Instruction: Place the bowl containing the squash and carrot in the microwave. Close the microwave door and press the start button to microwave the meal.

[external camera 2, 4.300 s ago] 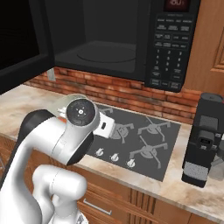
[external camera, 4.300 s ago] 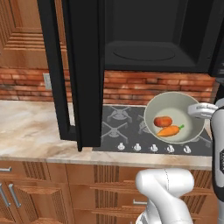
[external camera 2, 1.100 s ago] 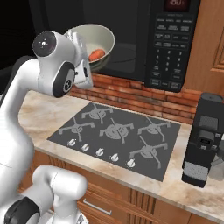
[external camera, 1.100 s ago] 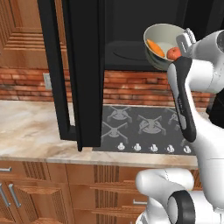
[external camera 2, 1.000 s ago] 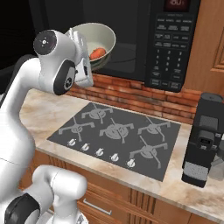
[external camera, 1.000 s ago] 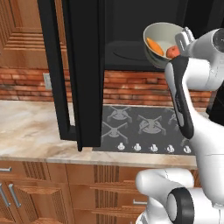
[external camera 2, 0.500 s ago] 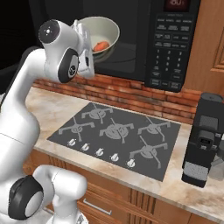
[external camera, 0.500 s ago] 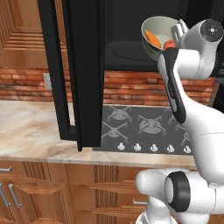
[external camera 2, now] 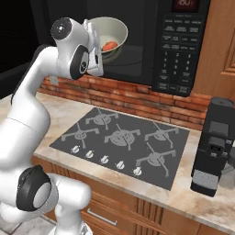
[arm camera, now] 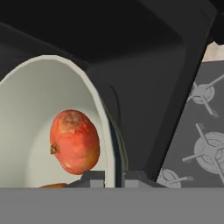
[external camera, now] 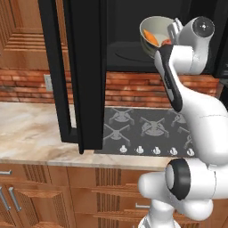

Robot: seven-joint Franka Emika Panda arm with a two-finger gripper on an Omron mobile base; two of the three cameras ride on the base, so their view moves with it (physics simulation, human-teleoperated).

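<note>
Bowl sits at the mouth of the microwave, raised to the level of the dark cavity and partly past the front edge in the right base view. Gripper pinches the bowl's rim: in the hand view one finger sits inside the wall and one outside, narrow, closed on the thin rim. A rim grip leaves the bowl's underside free, so it can be set flat on the cavity floor.

Squash rests against the inner wall; a sliver of carrot lies beside it, seen better in the left base view. Bowl looks tilted toward the camera in both base views, yet the contents stay inside; judgement: tilt is tolerable but should be levelled before release.

Microwave door stands swung wide to the arm's left, well apart from the bowl, giving the arm free entry. Keypad panel is to the right of the cavity, untouched. Stovetop lies below, coffee machine far right on the counter.

Judgement: insertion step under way; lowering, release, door closing and start press remain. Risk: rim clipping the cavity's top edge.
</note>
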